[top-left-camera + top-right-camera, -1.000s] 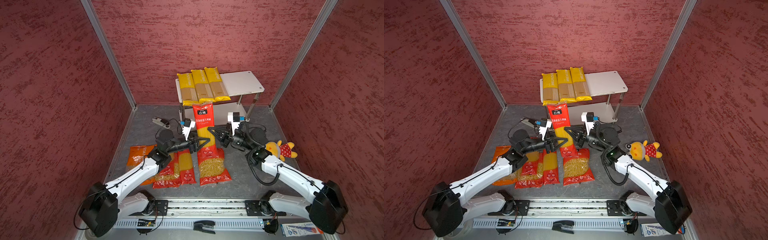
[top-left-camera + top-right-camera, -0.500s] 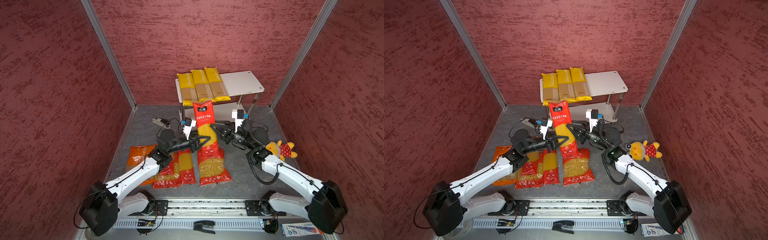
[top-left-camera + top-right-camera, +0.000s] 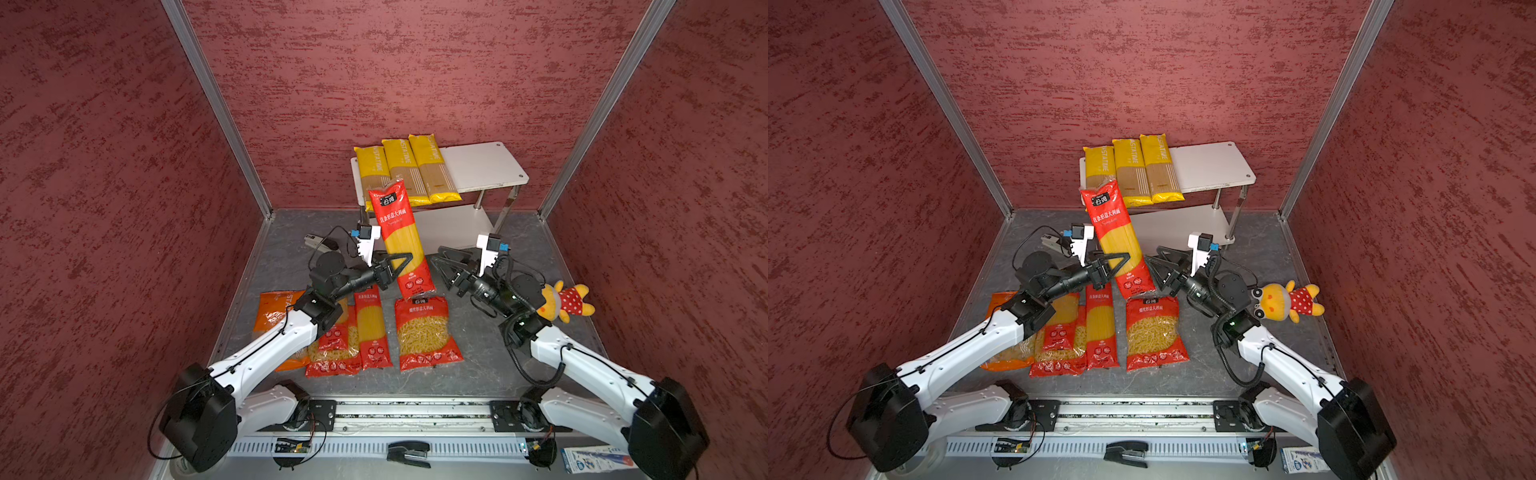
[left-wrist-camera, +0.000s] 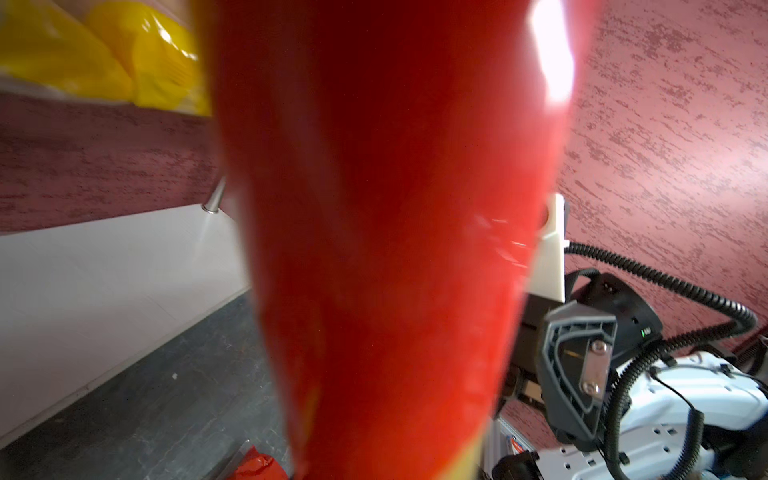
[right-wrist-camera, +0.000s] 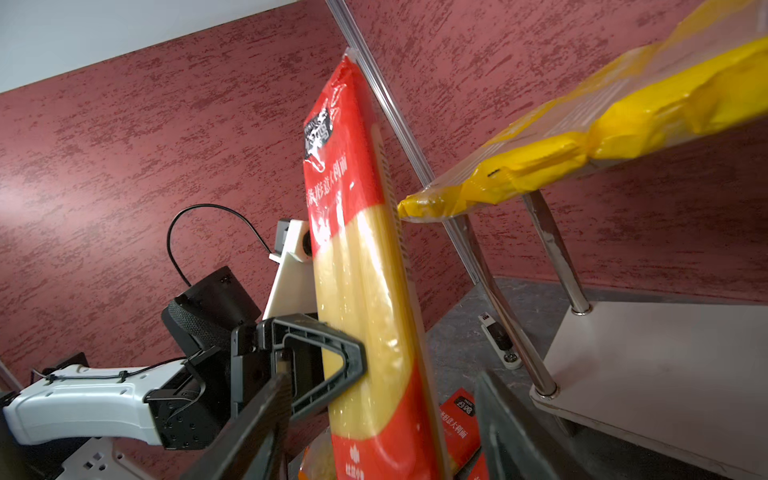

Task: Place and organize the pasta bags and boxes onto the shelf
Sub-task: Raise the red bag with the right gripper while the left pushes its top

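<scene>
Between the fingers of my left gripper [image 3: 404, 261] the red spaghetti pack [image 3: 397, 232] stands nearly upright, clamped at its yellow middle. My right gripper [image 3: 437, 255] sits just beside the pack, opposite the left one, jaws spread wide, gripping nothing and clear of it. Beyond both grippers is the shelf [image 3: 484, 168], with three yellow spaghetti packs [image 3: 409, 170] lying side by side on its top board.

Three long yellow plastic spaghetti packs [image 3: 405, 170] lie side by side on the top board of the white chrome-posted shelf [image 3: 484, 166], at its left; a long red plastic spaghetti pack [image 3: 399, 235] stands upright before it; a wide red plastic pasta bag [image 3: 426, 332] lies nearer.
</scene>
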You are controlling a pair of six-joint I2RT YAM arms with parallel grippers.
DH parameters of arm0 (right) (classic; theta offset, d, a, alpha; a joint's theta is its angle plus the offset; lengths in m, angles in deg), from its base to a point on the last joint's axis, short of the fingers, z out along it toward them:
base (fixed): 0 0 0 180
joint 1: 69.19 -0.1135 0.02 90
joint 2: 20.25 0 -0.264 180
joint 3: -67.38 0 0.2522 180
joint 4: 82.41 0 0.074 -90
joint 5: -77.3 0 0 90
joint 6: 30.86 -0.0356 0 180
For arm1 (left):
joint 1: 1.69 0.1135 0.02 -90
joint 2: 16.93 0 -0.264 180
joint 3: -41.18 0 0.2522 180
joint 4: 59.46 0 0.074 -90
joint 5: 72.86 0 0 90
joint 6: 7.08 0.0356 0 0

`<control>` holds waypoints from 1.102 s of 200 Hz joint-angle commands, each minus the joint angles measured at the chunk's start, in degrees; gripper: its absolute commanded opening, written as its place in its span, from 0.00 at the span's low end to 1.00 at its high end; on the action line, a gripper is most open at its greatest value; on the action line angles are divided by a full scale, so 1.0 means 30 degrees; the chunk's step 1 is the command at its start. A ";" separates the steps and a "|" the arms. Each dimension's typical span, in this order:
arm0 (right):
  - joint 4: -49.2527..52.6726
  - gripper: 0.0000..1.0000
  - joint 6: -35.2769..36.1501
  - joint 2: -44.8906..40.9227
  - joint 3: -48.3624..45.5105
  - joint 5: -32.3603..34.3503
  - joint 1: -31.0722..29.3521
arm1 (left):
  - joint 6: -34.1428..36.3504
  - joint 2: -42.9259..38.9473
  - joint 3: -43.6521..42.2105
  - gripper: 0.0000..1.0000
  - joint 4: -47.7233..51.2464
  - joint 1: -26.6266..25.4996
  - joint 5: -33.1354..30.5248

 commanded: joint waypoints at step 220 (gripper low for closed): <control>-1.2027 0.25 -0.5723 0.4509 -0.0963 0.0278 0.0089 | -0.3448 0.3399 0.5210 0.07 -0.6484 -0.0740 -0.0434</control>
